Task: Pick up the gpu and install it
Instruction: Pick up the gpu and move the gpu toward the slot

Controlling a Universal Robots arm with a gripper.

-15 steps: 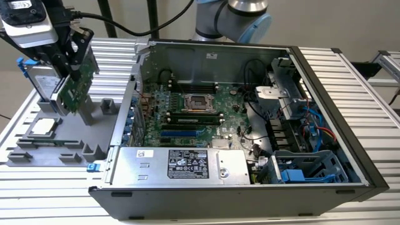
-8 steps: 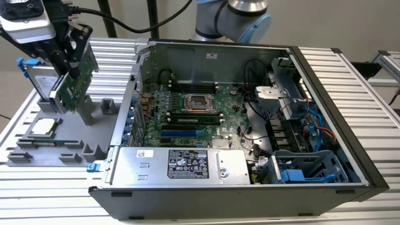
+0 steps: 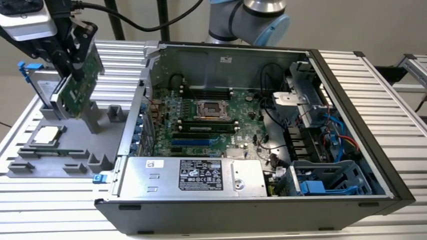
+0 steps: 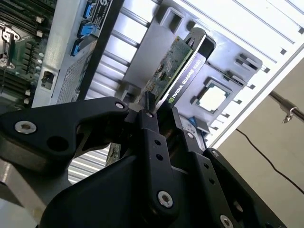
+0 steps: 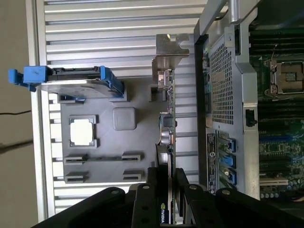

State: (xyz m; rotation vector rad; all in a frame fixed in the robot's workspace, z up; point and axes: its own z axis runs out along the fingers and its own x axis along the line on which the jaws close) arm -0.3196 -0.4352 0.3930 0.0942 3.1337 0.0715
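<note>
Beside the open dark computer case (image 3: 200,220), my black pincer (image 4: 161,108) is clamped on the thin green-and-black gpu card (image 4: 176,66); I'd lift straight, keeping it upright.

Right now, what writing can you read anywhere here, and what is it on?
The gpu's lettering reads reliably.
gpu: white lettering along its black edge, slanted; it says NVIDIA QUADRO.
Power supply: one dark label, one small white one; print too small.
Case wall: small white sticker; too small.

Matt green gpu (image 3: 75,97); ribbed bare-metal table (image 3: 373,85).
</note>
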